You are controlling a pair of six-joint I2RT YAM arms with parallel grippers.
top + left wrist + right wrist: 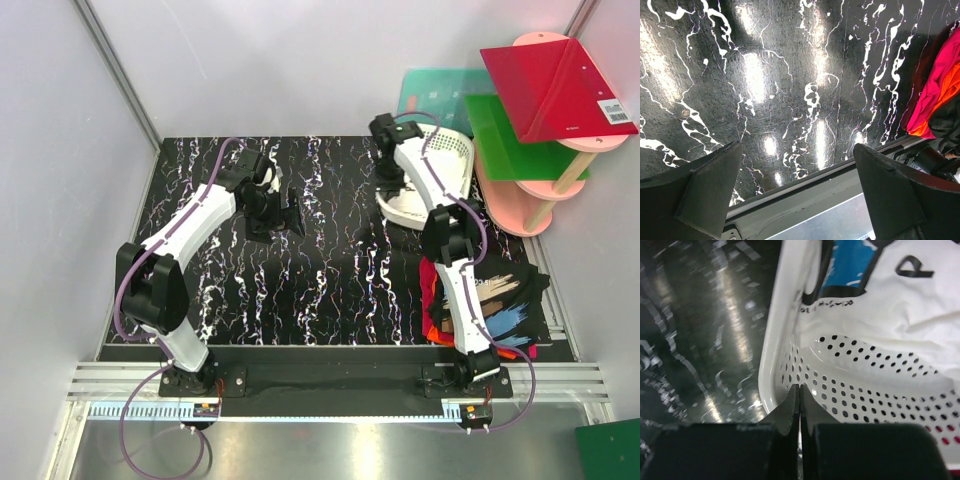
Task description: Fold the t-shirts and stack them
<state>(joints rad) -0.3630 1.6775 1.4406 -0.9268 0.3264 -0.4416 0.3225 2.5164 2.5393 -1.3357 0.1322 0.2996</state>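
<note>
On the left half of the table [340, 270] we count one arm, and its left claw [275, 218] hangs over bare marbled surface toward the far edge. Its fingers are spread wide with nothing between them.

Past the middle, the second arm reaches to the far right corner. There the right claw [800, 387] has its fingers pressed together on the rim of the single white basket [455, 160]. From above, the arm hides much of the basket's inside. The wrist view shows a white printed cloth [900, 305] lying in it, with a blue patch and black lettering. It is cut off by the frame, so we cannot tell what garment it is.

The t-shirts [500, 295] lie in one pile at the near right corner, against the right edge. The top one is black with tan and blue streaks slanting across it, and red and orange edges show beneath. We cannot count the layers, since the right arm covers the pile's left side. The heap is roughly square, with no clear long axis.

Beyond the table's far right corner a pink stand [545, 195] carries a red board [555, 85] and a green board [510, 140]. A third, teal board [430, 95] is half hidden behind the basket.
</note>
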